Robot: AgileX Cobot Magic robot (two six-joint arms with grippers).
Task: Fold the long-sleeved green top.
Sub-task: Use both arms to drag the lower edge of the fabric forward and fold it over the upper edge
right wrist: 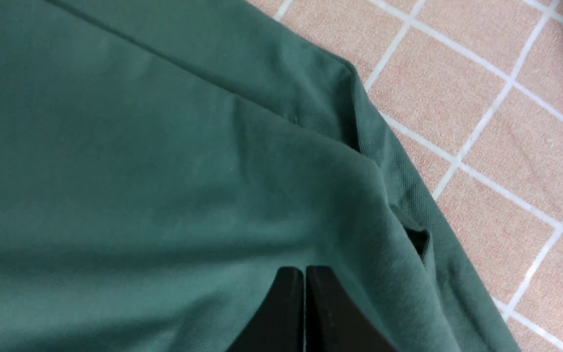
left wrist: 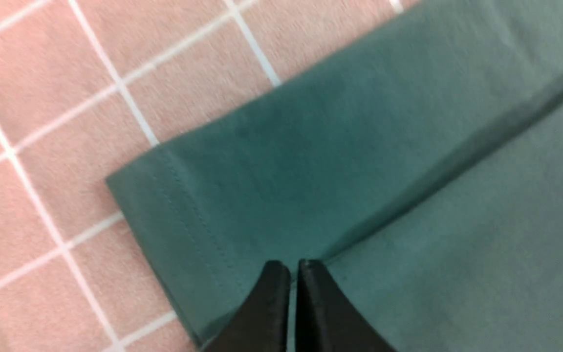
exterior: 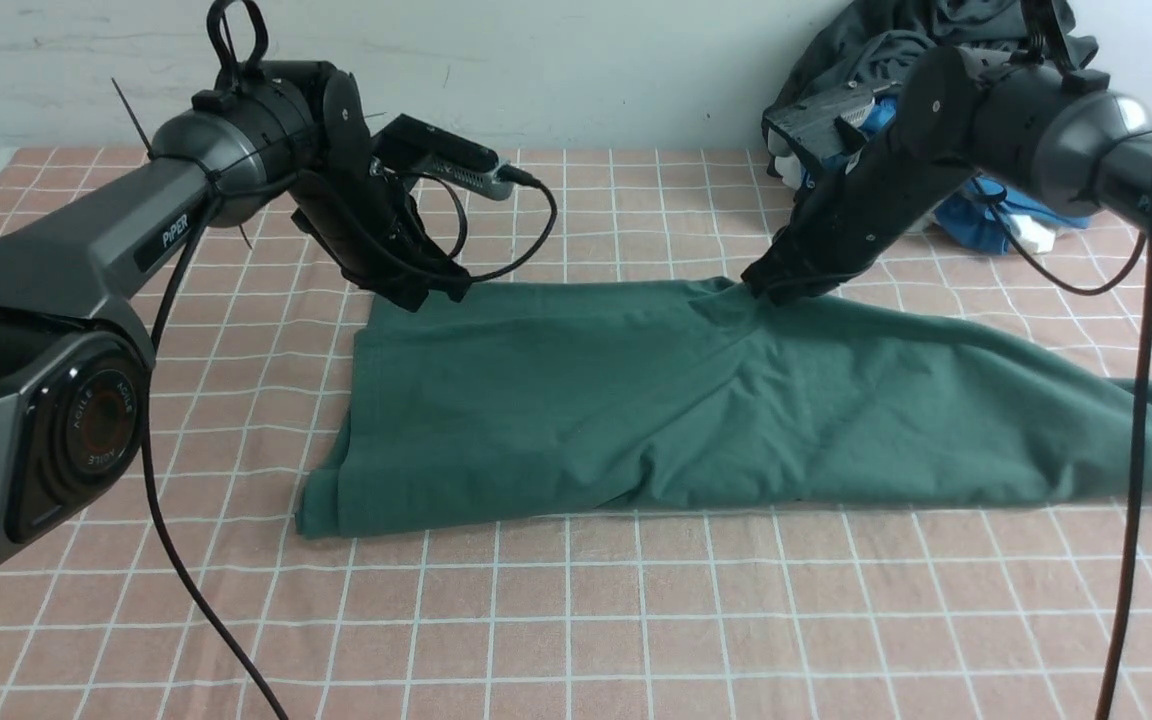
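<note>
The green long-sleeved top [exterior: 636, 400] lies folded lengthwise across the middle of the pink checked table, and one part trails off to the right. Its logo and cuffs are hidden. My left gripper [exterior: 436, 292] is at the top's far left corner. In the left wrist view [left wrist: 293, 264] its jaws are shut on the edge of the upper cloth layer [left wrist: 311, 146]. My right gripper [exterior: 761, 285] is at the top's far edge. In the right wrist view [right wrist: 305, 269] it is shut on cloth [right wrist: 140, 171] that puckers up toward the jaws.
A pile of dark charcoal-grey clothing [exterior: 886, 50] and a bright blue garment [exterior: 996, 215] sit at the back right by the wall. Black cables hang from both arms over the table [exterior: 586, 620].
</note>
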